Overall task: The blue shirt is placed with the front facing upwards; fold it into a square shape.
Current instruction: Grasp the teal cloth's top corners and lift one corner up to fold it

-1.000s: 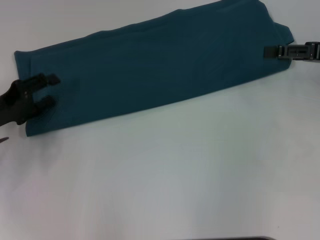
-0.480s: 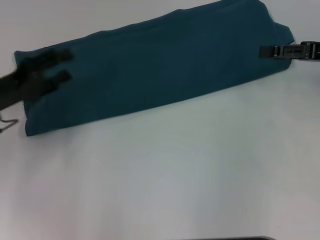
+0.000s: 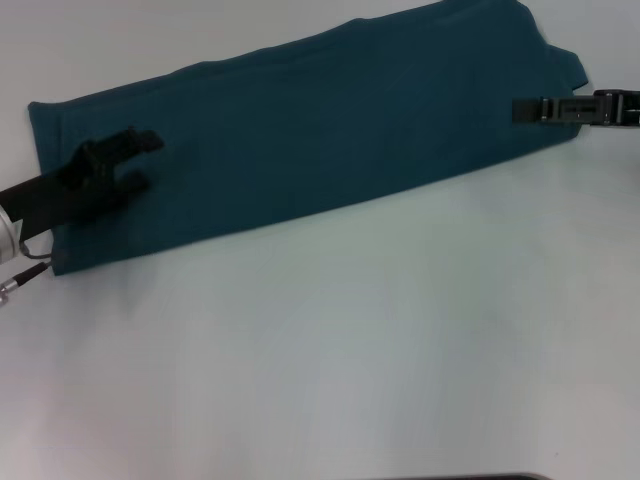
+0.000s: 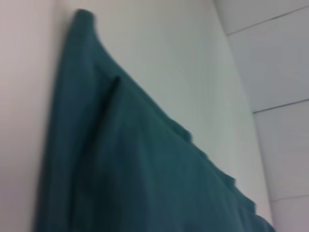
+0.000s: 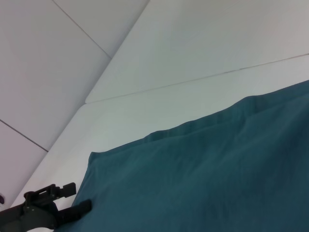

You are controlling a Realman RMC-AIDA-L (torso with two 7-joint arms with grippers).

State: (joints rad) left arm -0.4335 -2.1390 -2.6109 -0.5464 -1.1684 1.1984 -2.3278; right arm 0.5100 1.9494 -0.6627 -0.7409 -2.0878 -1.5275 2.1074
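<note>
The blue shirt [image 3: 300, 140], folded into a long band, lies on the tabletop [image 3: 350, 350] running 8 to 2 o'clock; the left tool [image 3: 135, 160] spreads wide over the 8 o'clock end, the right tool [image 3: 520, 109], narrow, hovers over the 2 o'clock end

A bare test bench in what looks like a robotics lab: a plain white table [image 3: 330, 350] fills the head view, its rounded corner visible from the right wrist, with a pale floor of large tiles [image 5: 43, 63] beyond and no furnishings nearby.
</note>
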